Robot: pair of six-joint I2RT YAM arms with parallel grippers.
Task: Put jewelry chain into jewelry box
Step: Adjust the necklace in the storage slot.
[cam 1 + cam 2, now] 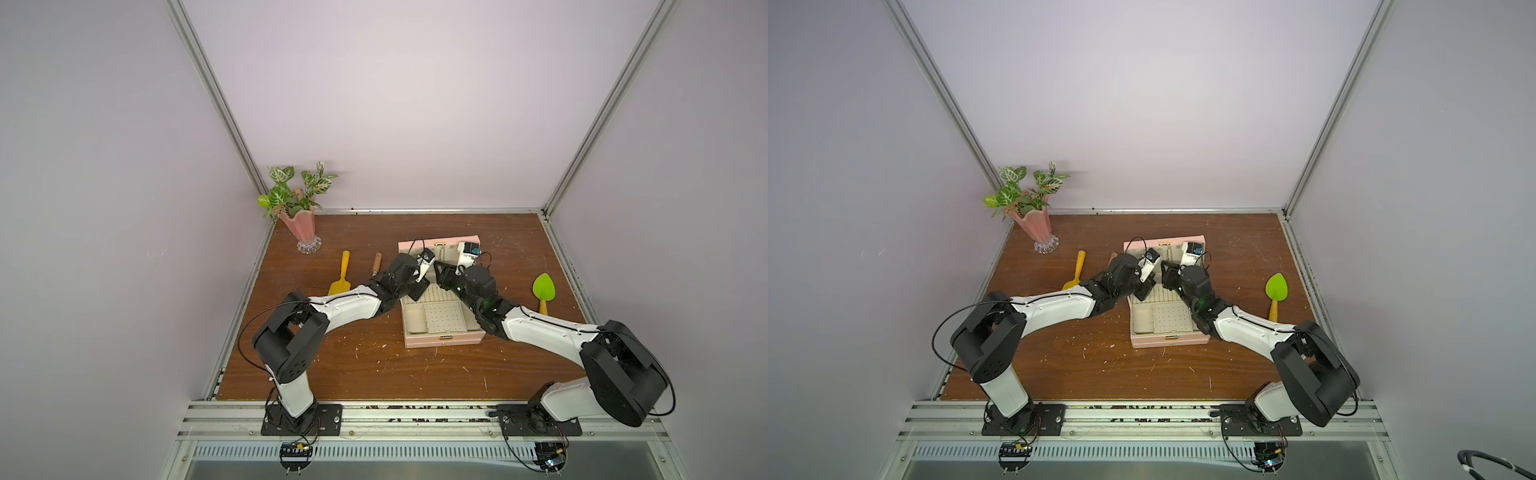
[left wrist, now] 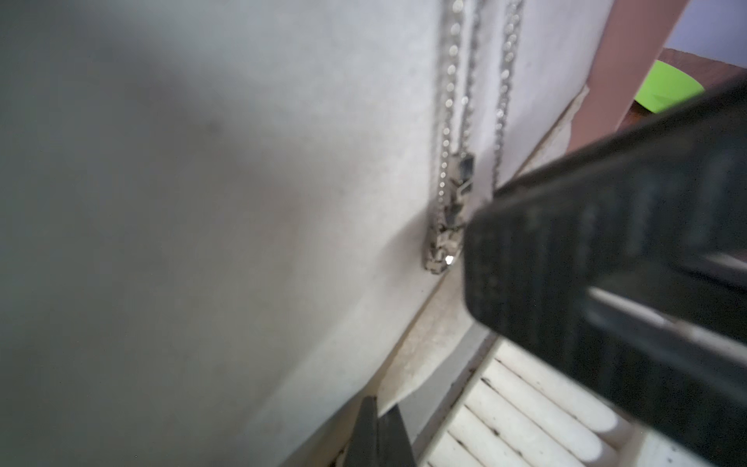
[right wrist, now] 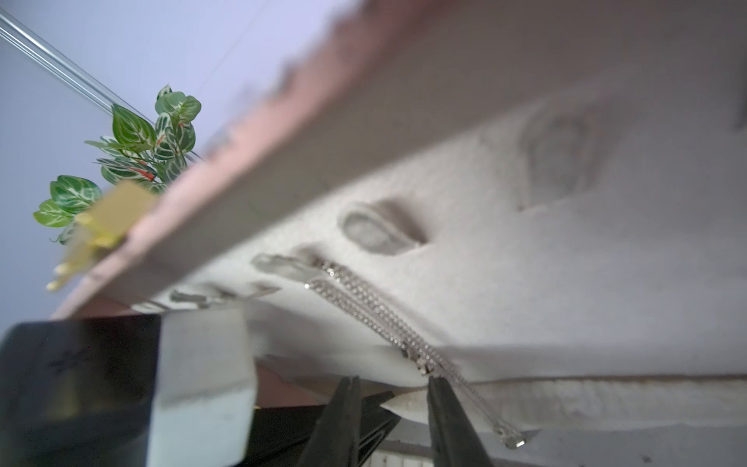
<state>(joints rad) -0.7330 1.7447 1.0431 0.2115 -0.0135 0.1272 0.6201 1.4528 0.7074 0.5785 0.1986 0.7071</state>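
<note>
The pink jewelry box (image 1: 444,338) (image 1: 1171,341) stands open mid-table with its cream-lined lid upright at the back. The thin silvery jewelry chain (image 3: 364,299) (image 2: 448,121) hangs from a small hook inside the lid, and its lower end with a tiny pendant (image 3: 513,438) lies over the lid's cream pocket flap (image 3: 404,398). My right gripper (image 3: 392,388) (image 1: 437,268) is open at that flap, one fingertip beside the chain and nothing between the jaws. My left gripper (image 2: 380,408) (image 1: 423,290) is shut, pinching the flap's edge away from the lid.
A pink vase with green leaves (image 1: 301,226) stands at the back left. A yellow trowel (image 1: 341,274) and a wooden-handled tool (image 1: 376,264) lie left of the box, a green trowel (image 1: 543,289) to its right. Pale flecks dot the wooden table (image 1: 374,374).
</note>
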